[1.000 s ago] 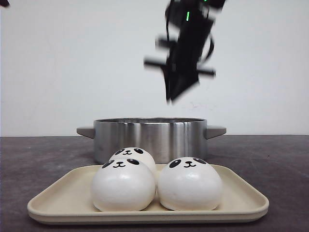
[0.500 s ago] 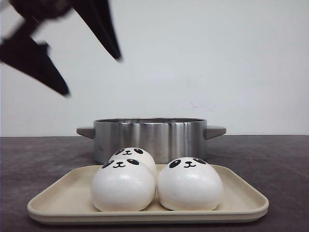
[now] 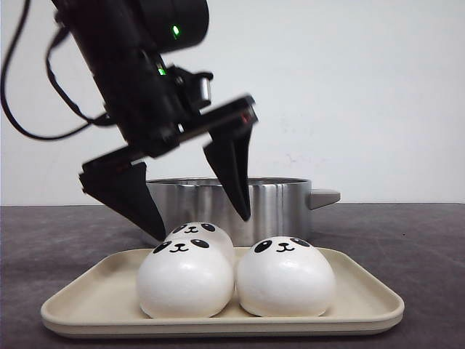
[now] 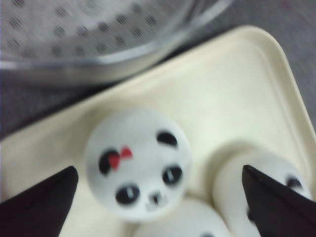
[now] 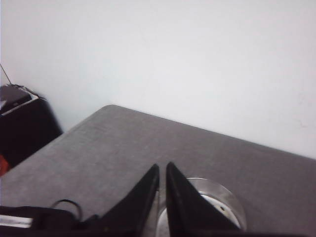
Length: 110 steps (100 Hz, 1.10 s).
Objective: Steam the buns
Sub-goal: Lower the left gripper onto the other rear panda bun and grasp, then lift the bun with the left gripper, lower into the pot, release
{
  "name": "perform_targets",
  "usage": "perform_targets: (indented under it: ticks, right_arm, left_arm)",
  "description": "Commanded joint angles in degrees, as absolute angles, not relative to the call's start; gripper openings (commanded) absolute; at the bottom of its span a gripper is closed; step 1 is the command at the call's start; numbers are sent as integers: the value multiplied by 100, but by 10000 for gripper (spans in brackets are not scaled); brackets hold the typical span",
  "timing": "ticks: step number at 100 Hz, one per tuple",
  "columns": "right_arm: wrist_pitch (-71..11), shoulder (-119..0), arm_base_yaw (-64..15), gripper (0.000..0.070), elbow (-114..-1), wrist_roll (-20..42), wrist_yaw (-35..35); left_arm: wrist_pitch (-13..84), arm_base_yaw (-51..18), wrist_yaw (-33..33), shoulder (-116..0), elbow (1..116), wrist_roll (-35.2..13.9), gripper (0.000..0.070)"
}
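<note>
Three buns on a cream tray (image 3: 363, 291) at the near edge of the grey surface (image 3: 407, 233): front-left bun (image 3: 185, 280) and front-right bun (image 3: 285, 278) touching side by side, rear bun (image 3: 207, 233) tucked behind the front-left one, only its top showing in the front view. All three upright, panda faces up and toward the front camera. Behind the tray, a steel pot (image 3: 269, 203) with grey side handles; perforated steamer plate (image 4: 74, 24) visible inside from the left wrist view.

Left pincer (image 3: 200, 218) wide apart, tilted, hanging just above the rear bun, one fingertip near the pot's left side, the other in front of the pot wall, touching nothing. From the left wrist view, the same pincer (image 4: 158, 192) straddling the rear bun (image 4: 138, 163), a small red mark beside one ear; parts of the two other buns at the frame edge, blurred.

Right pincer (image 5: 163, 170) narrow, fingertips nearly together, holding nothing, aimed over the pot rim (image 5: 217, 197); outside the front view
</note>
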State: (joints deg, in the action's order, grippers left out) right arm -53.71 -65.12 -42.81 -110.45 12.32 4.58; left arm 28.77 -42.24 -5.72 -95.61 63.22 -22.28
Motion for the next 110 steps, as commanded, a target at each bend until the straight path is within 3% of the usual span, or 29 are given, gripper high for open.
perform_targets:
  ticks: [1, 15, 40, 46, 53, 54, 73, 97, 110]
  right_arm:
    - [-5347, -6493, -4340, 18, -11166, 1356, 451]
    - [-5430, -6368, -4340, 18, -11166, 1354, 454]
    - [-5723, -6316, -4338, 17, -11166, 1310, 469]
    - [-5784, -6320, -4338, 18, -11166, 1304, 467]
    - [-5828, -6322, -4338, 18, -11166, 1304, 462]
    - [-5835, -6322, -4338, 18, -11166, 1304, 462]
    - [-5839, -6320, -4338, 18, -11166, 1262, 467]
    - [-5839, -6322, -4338, 18, -11166, 1155, 473]
    - [-5839, -6322, -4338, 18, -11166, 1149, 471]
  left_arm:
    - [2705, -4281, -460, -9769, 6423, -2473, 673]
    - [2582, -4281, -425, -10027, 6423, -2552, 651]
    - [2587, -4281, -355, -10162, 6423, -2740, 398]
    - [2585, -4281, -322, -10162, 6423, -2827, 274]
    - [2663, -4281, -322, -10162, 6423, -2825, 10]
    - [2683, -4281, -322, -10160, 6423, -2818, 0]
    - [3092, -4353, -51, -9837, 6423, -2641, 9]
    - [2755, -4668, 34, -8567, 6423, -2493, 10]
    - [2340, -4792, 744, -7835, 6423, -2467, 10]
